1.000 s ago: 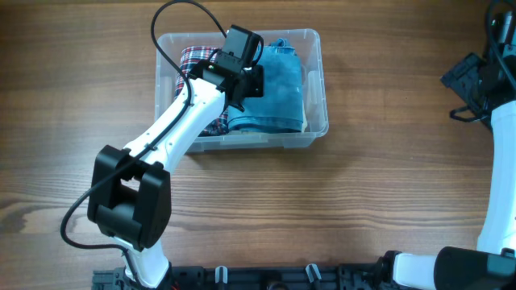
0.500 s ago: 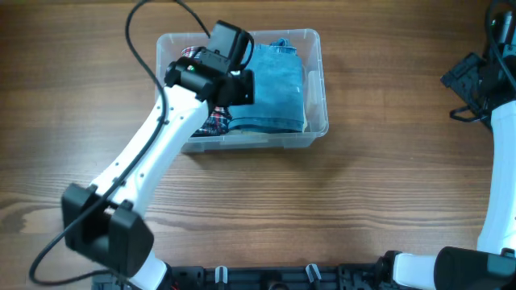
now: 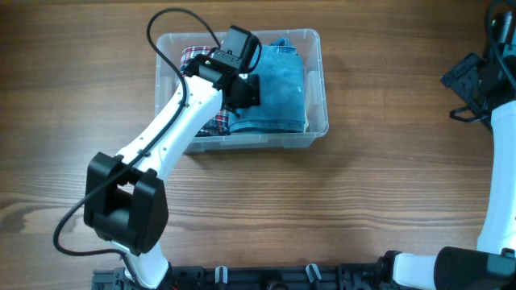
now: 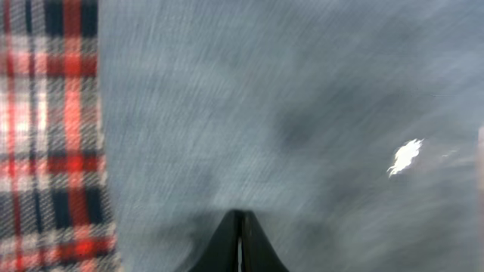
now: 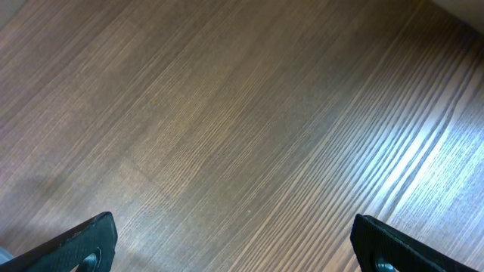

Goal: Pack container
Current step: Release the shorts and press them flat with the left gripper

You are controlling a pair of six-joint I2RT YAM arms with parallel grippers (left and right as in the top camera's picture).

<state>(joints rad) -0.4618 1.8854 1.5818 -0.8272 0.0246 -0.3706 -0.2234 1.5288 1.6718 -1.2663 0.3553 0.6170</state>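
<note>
The clear container [image 3: 317,48] stands at the back middle of the table. In it lie a folded blue denim garment [image 3: 278,84] on the right and a red plaid garment [image 3: 193,58] on the left. My left gripper [image 3: 248,90] is down inside the container, over the denim near its left edge. In the left wrist view its fingers [image 4: 240,242] are shut together against the blue denim [image 4: 302,113], with nothing visibly between them; the plaid [image 4: 53,136] lies to the left. My right gripper [image 5: 234,242] is open and empty over bare wood; in the overhead view it [image 3: 472,80] is at the far right.
The wooden table [image 3: 339,209] stretches in front and to the right of the container. A black rail [image 3: 266,278] runs along the front edge. A black cable [image 3: 173,16] loops over the left arm above the container.
The left arm swung left and back; its gripper is again over the denim's left edge, as one second ago. The right arm has not moved.
</note>
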